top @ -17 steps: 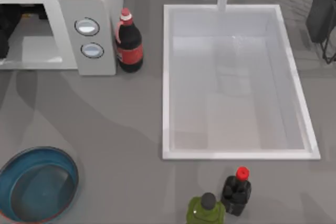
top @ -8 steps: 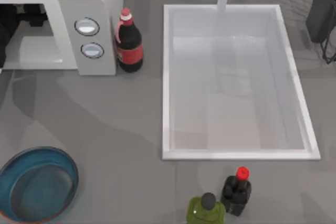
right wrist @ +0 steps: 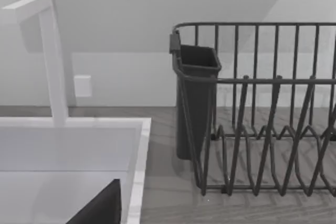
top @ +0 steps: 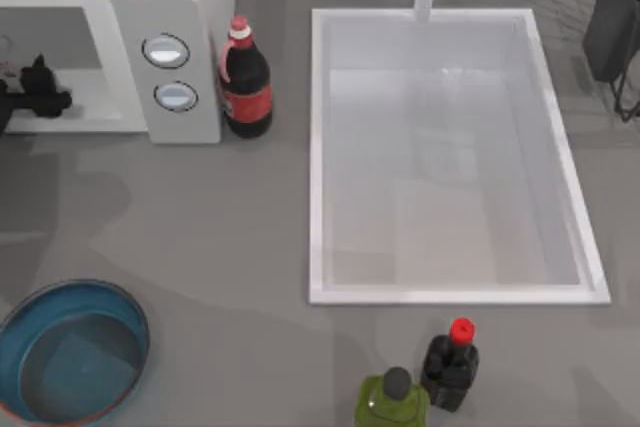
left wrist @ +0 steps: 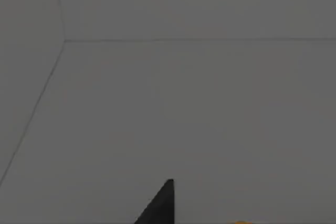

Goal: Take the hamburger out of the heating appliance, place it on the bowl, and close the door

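The left gripper (top: 35,95) sits at the mouth of the microwave (top: 165,67), low over the oven floor at the left edge of the desk. Whether it is clamped on anything I cannot tell. The left wrist view looks at the bare grey inside walls of the oven, with a thin orange sliver at the frame's edge. That sliver is probably the hamburger (left wrist: 239,222) in its wrapper, just beside the gripper and not yet over the bowl (top: 75,287).

By my judgement the hamburger will handle as light and soft: a paper-wrapped bundle that squashes under a hard pinch and whose wrapper may slide. A gentle hold across its middle, from the sides, suits it best — not by a loose fold of paper. Being roundish, it has little long axis to speak of, and so little of it shows that which way it faces cannot be read.

The oven opening faces the near side of the desk, and the bowl lies near the front left corner, well apart from it. The right arm (top: 612,17) is parked at the far right, by the dish rack (right wrist: 262,108).
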{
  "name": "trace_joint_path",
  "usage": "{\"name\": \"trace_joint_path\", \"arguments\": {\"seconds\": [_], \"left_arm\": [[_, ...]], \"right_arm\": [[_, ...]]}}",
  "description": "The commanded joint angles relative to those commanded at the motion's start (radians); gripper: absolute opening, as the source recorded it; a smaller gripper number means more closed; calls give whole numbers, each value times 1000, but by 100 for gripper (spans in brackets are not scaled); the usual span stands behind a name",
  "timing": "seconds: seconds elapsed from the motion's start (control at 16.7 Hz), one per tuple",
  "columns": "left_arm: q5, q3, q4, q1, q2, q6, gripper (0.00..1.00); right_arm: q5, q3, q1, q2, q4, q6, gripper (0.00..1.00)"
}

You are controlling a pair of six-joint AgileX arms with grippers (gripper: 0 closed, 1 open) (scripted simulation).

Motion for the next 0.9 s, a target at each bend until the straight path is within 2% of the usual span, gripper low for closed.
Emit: {"name": "trace_joint_path", "arguments": {"seconds": [0.18,0.36,0.72,0.9], "left_arm": [[16,-188,111,18,-75,5,0],[26,-291,180,28,-125,8,0],[28,-302,187,24,-134,9,0],[27,-299,117,24,-203,9,0]], "right_arm": [[0,0,0,0,0,0,100],[0,0,0,0,0,0,100],[0,0,0,0,0,0,100],[0,0,0,0,0,0,100]]}}
